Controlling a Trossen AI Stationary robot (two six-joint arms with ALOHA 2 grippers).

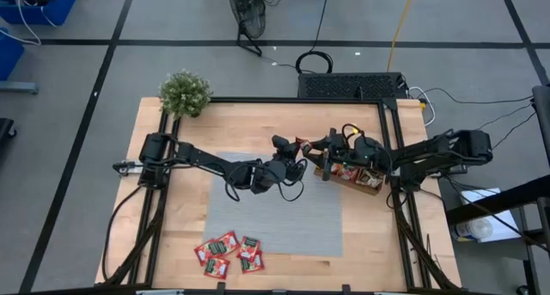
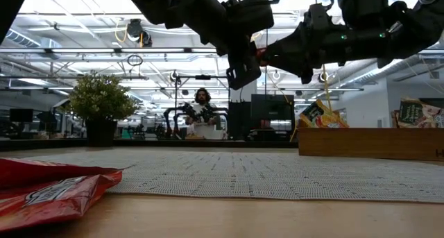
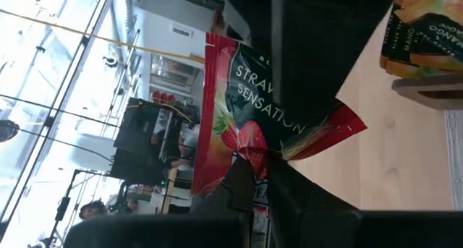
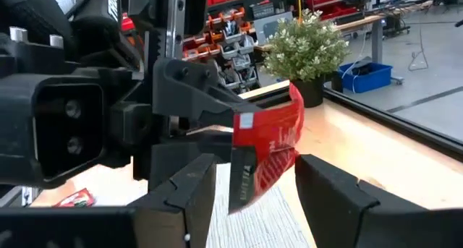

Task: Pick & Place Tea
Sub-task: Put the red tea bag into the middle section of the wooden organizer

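**Sachet held over the mat between both grippers**

From above I see both arms meeting over the back edge of the grey mat (image 1: 275,205), just beside the wooden tray (image 1: 361,181). My left gripper (image 1: 296,162) is clamped on a red sachet (image 4: 269,143): its wrist camera shows the strawberry-printed packet pinched between its dark fingers (image 3: 239,190), and the right wrist camera shows the same packet hanging, bent, from those jaws. My right gripper (image 4: 253,179) sits right in front of it with its fingers (image 4: 329,186) spread apart, one on each side of the sachet's lower edge, not pressing on it. In the low view the packet is up in the air, well clear of the mat.

Five more red sachets (image 1: 230,254) lie in a loose cluster at the mat's front left corner. The tray still holds other packets (image 2: 319,114). A potted plant (image 1: 185,93) stands at the table's back left corner. A person (image 2: 202,113) shows in the room behind.
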